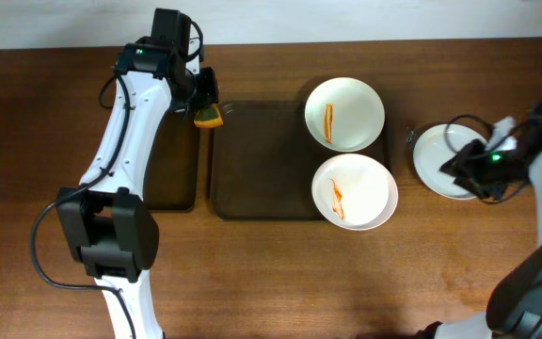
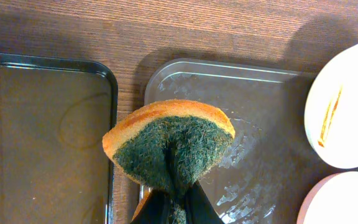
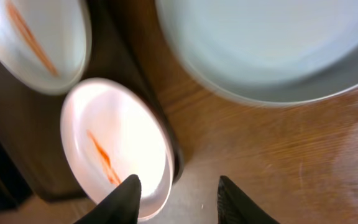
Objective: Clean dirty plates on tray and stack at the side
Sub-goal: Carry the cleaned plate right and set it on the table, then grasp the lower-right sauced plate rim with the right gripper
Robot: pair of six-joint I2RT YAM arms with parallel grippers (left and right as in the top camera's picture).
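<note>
Two dirty plates with orange-red smears sit at the right end of the dark brown tray [image 1: 252, 160]: one at the back [image 1: 344, 114], one at the front [image 1: 354, 191]. A plain white plate [image 1: 445, 162] lies on the table right of the tray. My left gripper [image 1: 205, 105] is shut on a folded green-and-orange sponge [image 2: 169, 146] above the gap between the two trays. My right gripper [image 1: 467, 162] is open and empty over the white plate's side. In the right wrist view its fingers [image 3: 178, 190] hover over bare table beside the front dirty plate [image 3: 114, 143].
A narrower black tray [image 1: 172, 160] lies left of the brown tray, also in the left wrist view [image 2: 42, 137]. The brown tray's left part [image 2: 260, 137] is bare and wet-streaked. Wooden table all around; a white wall edge runs along the back.
</note>
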